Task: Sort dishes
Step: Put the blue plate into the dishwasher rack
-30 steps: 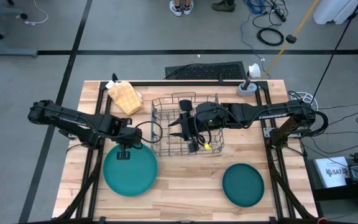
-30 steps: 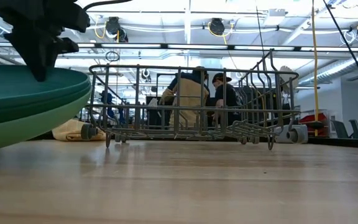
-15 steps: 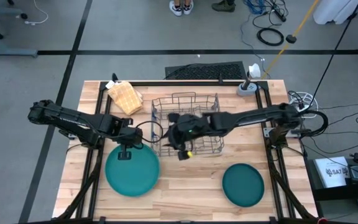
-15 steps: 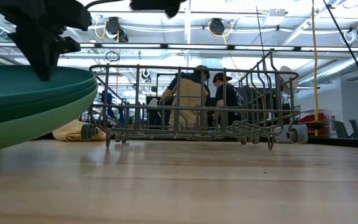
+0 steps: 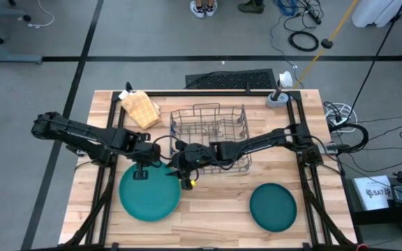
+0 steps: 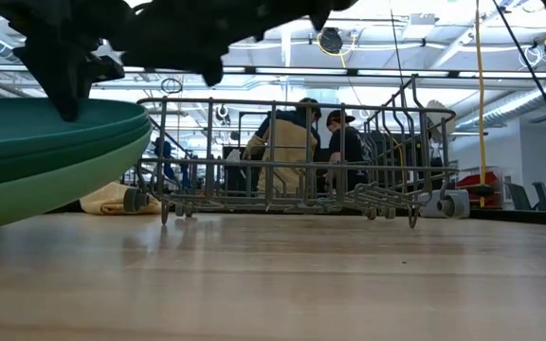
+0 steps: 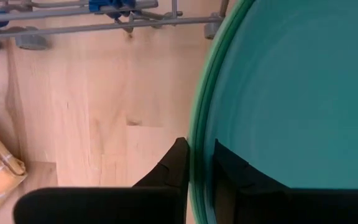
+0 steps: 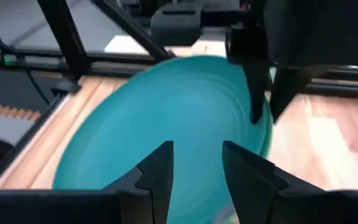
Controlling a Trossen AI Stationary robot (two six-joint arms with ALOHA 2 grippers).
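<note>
A large teal plate (image 5: 150, 199) lies at the near left of the table; in the low view (image 6: 45, 128) its light green underside (image 6: 36, 194) shows. My left gripper (image 5: 140, 172) is shut on the teal plate's far rim. My right gripper (image 5: 186, 176) reaches from the right past the grey wire rack (image 5: 211, 136) and is open just above the plate's far right edge; in its wrist view (image 8: 194, 165) the plate (image 8: 166, 112) lies right ahead of the fingers. A second, darker teal plate (image 5: 272, 207) lies flat at the near right. My left gripper pinches the teal plate's far rim (image 7: 199, 134), one finger (image 7: 232, 171) over the plate's inner face and the other (image 7: 174, 168) outside the rim. The fingers come from above, pointing down. In the low view the plate sits tilted, its held side raised.
The wire rack stands at the table's middle far side. A tan waffle-textured lump (image 5: 139, 108) lies at the far left. Black frame rails (image 5: 107, 188) run along both sides of the table. There is free wood between the two plates (image 5: 215, 209). People sit in the room behind.
My right gripper has swung from over the rack toward the table's left and near edge, ending at the large teal plate's far right edge. The plate in my left gripper has shifted a little toward the right.
</note>
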